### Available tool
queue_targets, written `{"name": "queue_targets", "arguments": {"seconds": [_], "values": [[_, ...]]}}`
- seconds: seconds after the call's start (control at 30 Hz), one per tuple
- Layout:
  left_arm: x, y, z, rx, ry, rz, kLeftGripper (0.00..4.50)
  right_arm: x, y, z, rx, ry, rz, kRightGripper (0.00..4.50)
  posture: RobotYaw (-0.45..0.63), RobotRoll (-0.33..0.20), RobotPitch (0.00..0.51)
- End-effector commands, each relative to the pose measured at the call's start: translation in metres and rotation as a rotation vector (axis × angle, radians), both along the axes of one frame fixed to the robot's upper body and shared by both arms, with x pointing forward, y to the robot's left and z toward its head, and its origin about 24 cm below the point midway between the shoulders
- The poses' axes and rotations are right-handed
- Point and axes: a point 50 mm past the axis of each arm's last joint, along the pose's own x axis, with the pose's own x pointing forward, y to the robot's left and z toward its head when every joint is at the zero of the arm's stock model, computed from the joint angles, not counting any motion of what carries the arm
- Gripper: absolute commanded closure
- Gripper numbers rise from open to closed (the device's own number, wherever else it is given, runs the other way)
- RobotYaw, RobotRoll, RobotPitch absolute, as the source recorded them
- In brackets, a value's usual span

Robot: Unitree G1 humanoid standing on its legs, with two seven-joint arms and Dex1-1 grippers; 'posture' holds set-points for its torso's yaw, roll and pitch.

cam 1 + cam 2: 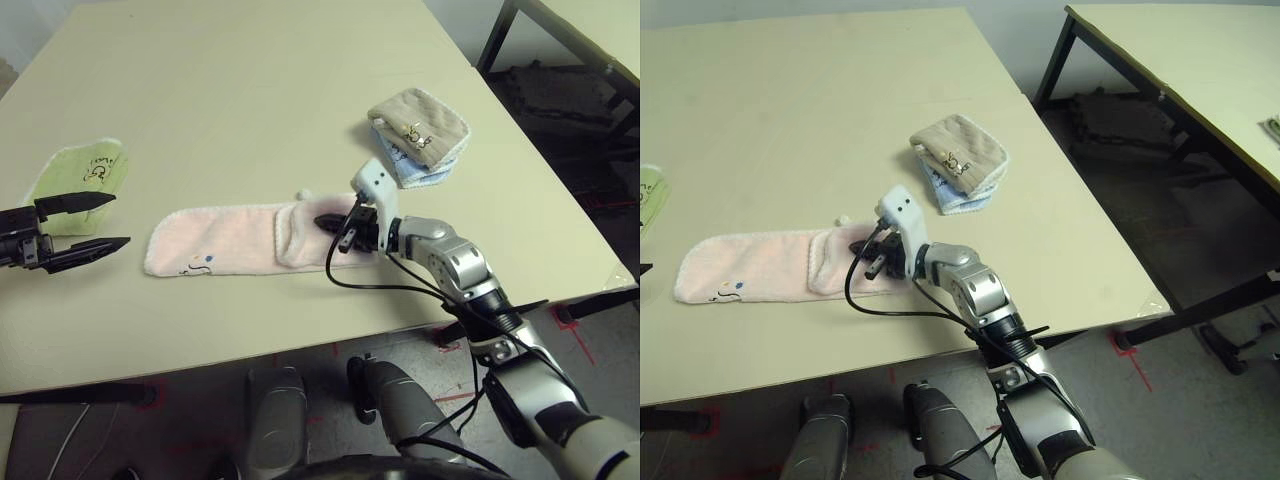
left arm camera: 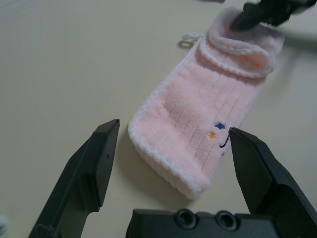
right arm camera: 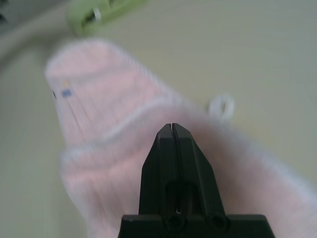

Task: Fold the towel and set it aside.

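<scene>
We see the pale pink fluffy terry towel with white stitched edging [image 1: 235, 240] lying flat as a long strip on the beige table [image 1: 250, 90], near its front edge. Its right end is folded back over itself, and dark embroidery marks its left end.

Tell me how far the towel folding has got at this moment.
Done: the pink towel lies as a long strip on the table, its right end turned back over itself. In hand: the right gripper, shut, sits over that turned-back end; whether it pinches cloth is unclear. The left gripper is open at the strip's other end, not touching. Left: finish folding and set it aside, perhaps by the green towel or the tan and blue towels.
</scene>
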Motion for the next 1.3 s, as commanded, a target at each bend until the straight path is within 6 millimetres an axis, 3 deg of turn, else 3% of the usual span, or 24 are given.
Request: {"name": "queue_targets", "arguments": {"seconds": [0.03, 0.13, 0.53, 0.83, 1.13, 1.3], "values": [[-0.001, 0.0, -0.001, 0.007, 0.006, -0.004, 0.0, -0.003, -0.001, 0.03, 0.078, -0.04, 0.041, 4.46, -0.04, 0.0, 0.203], [0.0, 0.0, -0.001, 0.005, 0.003, -0.005, 0.0, 0.002, -0.003, 0.031, 0.077, -0.046, 0.021, 4.46, -0.04, 0.0, 0.2], [-0.001, 0.001, 0.0, 0.005, -0.003, 0.005, 0.0, 0.007, 0.0, -0.022, -0.112, 0.014, -0.013, 4.46, -0.02, 0.0, 0.198], [-0.001, 0.001, -0.002, 0.003, 0.003, 0.005, 0.0, 0.015, -0.004, -0.019, -0.132, -0.011, -0.053, 4.46, -0.03, 0.0, 0.201], [0.002, -0.001, -0.003, 0.002, -0.006, -0.005, 0.0, 0.016, -0.016, -0.052, -0.337, 0.007, -0.075, 4.46, -0.03, 0.0, 0.197], [0.0, 0.0, -0.004, 0.004, -0.005, -0.001, 0.0, 0.016, -0.013, -0.037, -0.233, 0.012, -0.077, 4.46, -0.03, 0.0, 0.195]]}}
